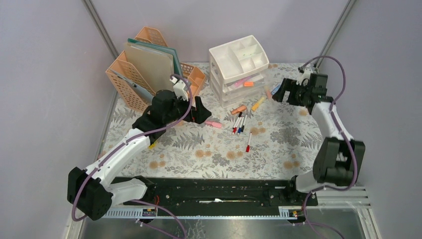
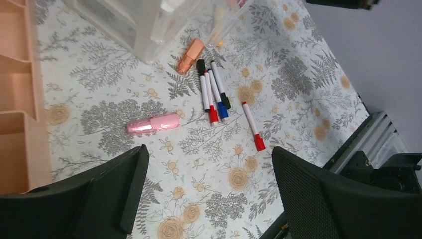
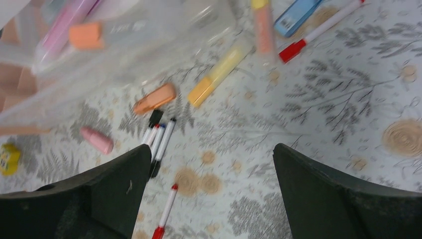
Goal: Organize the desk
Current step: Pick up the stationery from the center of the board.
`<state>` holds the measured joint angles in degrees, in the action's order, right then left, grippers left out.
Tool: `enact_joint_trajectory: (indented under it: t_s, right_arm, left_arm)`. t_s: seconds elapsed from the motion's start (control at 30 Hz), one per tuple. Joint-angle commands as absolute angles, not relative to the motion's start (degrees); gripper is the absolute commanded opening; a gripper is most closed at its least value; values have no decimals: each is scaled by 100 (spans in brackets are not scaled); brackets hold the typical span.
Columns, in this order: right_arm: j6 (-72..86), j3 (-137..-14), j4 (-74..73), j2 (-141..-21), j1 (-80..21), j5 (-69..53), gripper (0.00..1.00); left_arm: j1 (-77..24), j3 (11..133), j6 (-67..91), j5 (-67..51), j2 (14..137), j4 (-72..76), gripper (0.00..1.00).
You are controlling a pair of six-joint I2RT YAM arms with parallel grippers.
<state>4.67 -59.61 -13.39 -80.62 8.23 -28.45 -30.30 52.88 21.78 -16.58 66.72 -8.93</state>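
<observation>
The desk (image 1: 283, 154) wears a pale cloth with grey ferns and tan flowers. Loose on it lie a pink highlighter (image 1: 214, 124), an orange one (image 1: 239, 109), a yellow one (image 1: 258, 103), a bunch of marker pens (image 1: 240, 123) and a lone red-capped pen (image 1: 248, 142). My left gripper (image 1: 201, 115) hovers open just left of the pink highlighter (image 2: 153, 123), holding nothing (image 2: 209, 154). My right gripper (image 1: 278, 91) is open and empty (image 3: 211, 149) above the cloth, right of the white drawer unit (image 1: 239, 69). To its left, nearer the front, I see the pens (image 3: 159, 137).
A peach file rack (image 1: 129, 82) with folders stands at the back left. The white unit's drawer (image 3: 114, 45) is pulled out with a pink highlighter and an orange block inside. A blue item (image 3: 298, 15), a red-capped pen (image 3: 318, 30) and a peach marker (image 3: 263, 27) lie by it.
</observation>
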Motion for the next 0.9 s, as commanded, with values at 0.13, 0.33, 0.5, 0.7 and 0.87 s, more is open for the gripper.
enact_joint_trajectory:
  t_s: [0.13,0.33,0.5,0.7,0.87]
  right_arm:
    - [1100,-7999,-1186,-10258,839,-1969,92]
    - [1536,-9203,-1376,-11460,844,-2177,69]
    - [1850,-9658,-1476,-12082,844,-2603,56]
    - [1956,-10017,-1463,-12638,844,-2902,53]
    - [1691,-10664,-1719,-13142,835,-3010,54]
  left_arm:
    - [-2993,5106,1820,-1127,5742,-673,99]
    - [-2988,5110,1685,-923,5616,-731,99]
    - [-2968,5126,1639,-851,5638,-780,99]
    - [-2874,5124,1659,-926,5693,-765,99]
    - [-2773,5115,1712,-1033,5748,-735,99]
